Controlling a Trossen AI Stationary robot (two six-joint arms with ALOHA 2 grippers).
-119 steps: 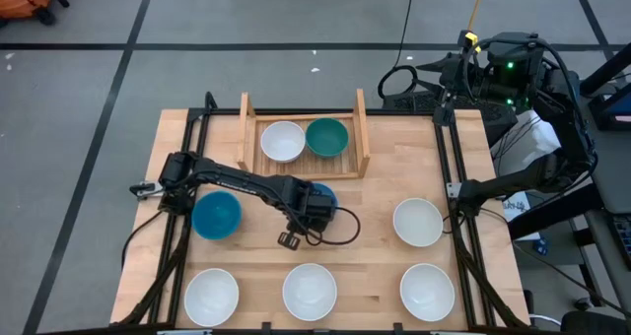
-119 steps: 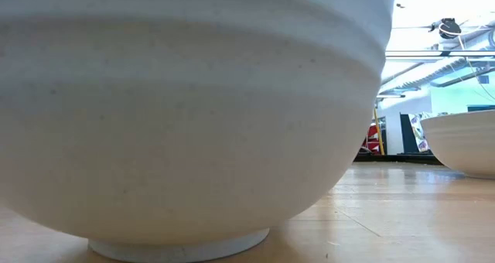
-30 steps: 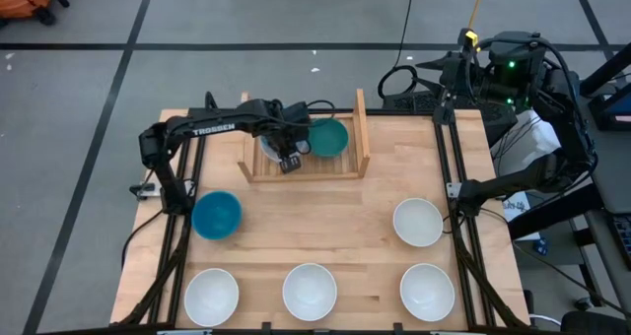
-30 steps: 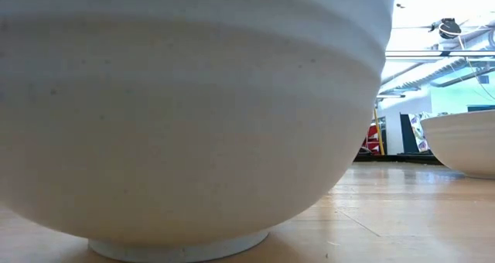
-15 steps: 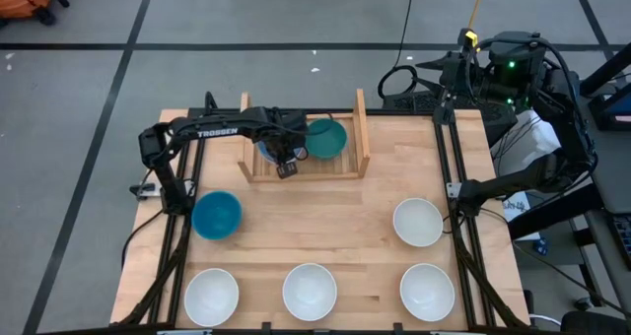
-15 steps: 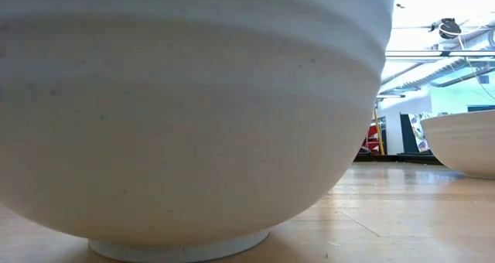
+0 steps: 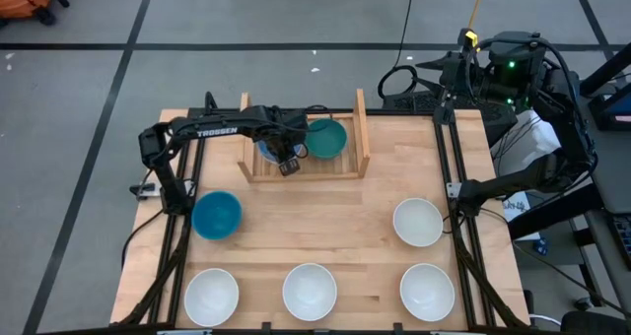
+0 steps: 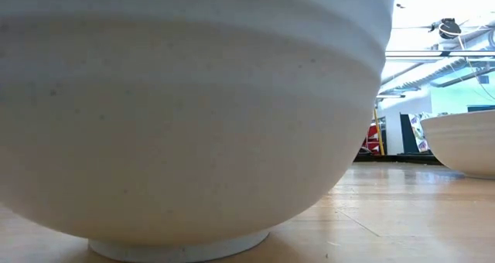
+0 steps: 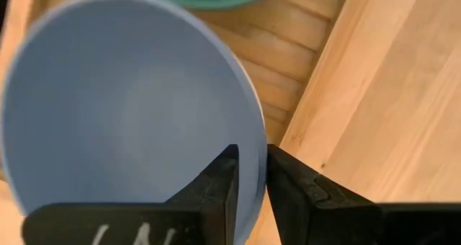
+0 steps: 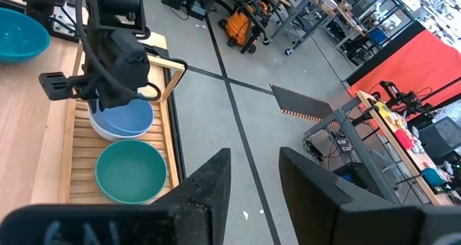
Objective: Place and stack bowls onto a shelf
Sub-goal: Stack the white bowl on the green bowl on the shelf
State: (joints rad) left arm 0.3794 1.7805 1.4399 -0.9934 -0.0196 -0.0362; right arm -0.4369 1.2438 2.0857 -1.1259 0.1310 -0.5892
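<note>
My left gripper (image 7: 288, 166) points down over the left end of the slatted wooden shelf (image 7: 302, 170) and is open. Its fingers stand astride the near-right rim of a blue bowl (image 9: 122, 108). That bowl sits nested in a white bowl (image 10: 108, 132) on the shelf's slats. A dark green bowl (image 7: 326, 137) rests on the slats beside them. A second blue bowl (image 7: 216, 215) sits on the table at the left. My right gripper (image 10: 253, 174) is open, holds nothing and hangs high off the table's right side. My left gripper has one finger (image 9: 222, 174) inside the blue bowl and the other (image 9: 282, 174) outside, with the rim (image 9: 258, 140) between them. The fingers come from above, pointing down. Whether either finger touches the rim I cannot tell. The bowl rests in the white bowl.
Several white bowls sit on the tabletop: three along the near edge (image 7: 212, 294) (image 7: 310, 290) (image 7: 427, 290) and one at the right (image 7: 418, 222). One of them (image 8: 186, 108) fills most of the low view. The shelf's upright side boards (image 7: 362, 128) flank the stack.
My left gripper has moved across to the shelf's left end. The blue bowl has gone across with it and now covers the white bowl, which showed beside the gripper a second ago.
</note>
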